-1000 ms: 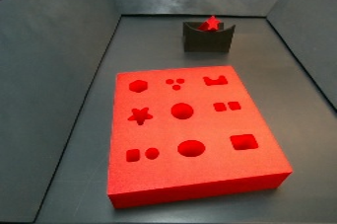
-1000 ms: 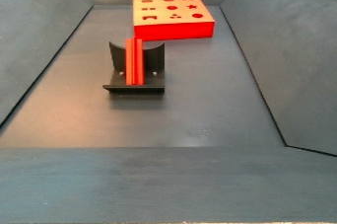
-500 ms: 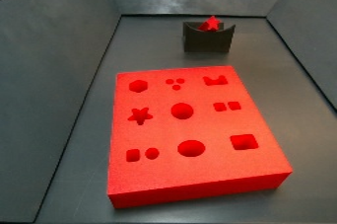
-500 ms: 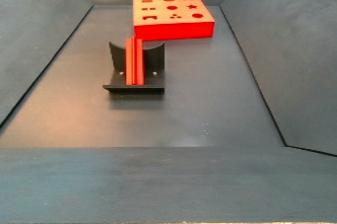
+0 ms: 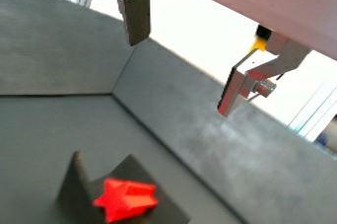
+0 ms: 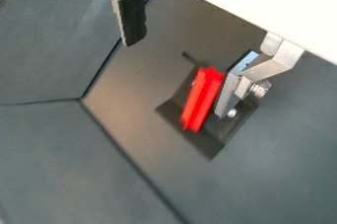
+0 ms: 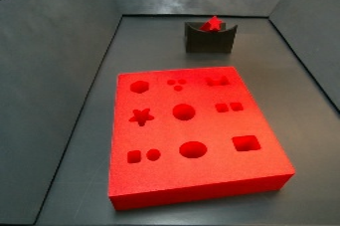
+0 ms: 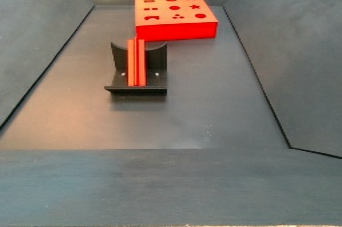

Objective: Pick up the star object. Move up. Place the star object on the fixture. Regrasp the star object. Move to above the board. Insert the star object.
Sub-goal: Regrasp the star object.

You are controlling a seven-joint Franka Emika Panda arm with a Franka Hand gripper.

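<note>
in a wrist view the two-finger gripper (image 5: 184, 60) is seen spread wide with nothing between its silver plates, and the red star-shaped prism (image 5: 126, 197) is found well below it, seated in the dark l-shaped fixture (image 5: 79, 184), its star face turned toward the camera. in a wrist view the gripper (image 6: 184, 50) is again seen wide and empty; the star prism (image 6: 202, 98) lies below and nearer the silver finger (image 6: 237, 85) with the bolt, its long axis running along the fixture (image 6: 211, 134). in a side view the star prism (image 7: 213, 23) is shown standing on the fixture (image 7: 210, 39), well apart from the flat red board with shaped cut-outs (image 7: 193, 135). in a side view the prism (image 8: 135, 63) is seen lengthwise on the fixture (image 8: 138, 81), the board (image 8: 177, 17) beyond it. a descent onto the prism is judged to be needed for the regrasp.
</note>
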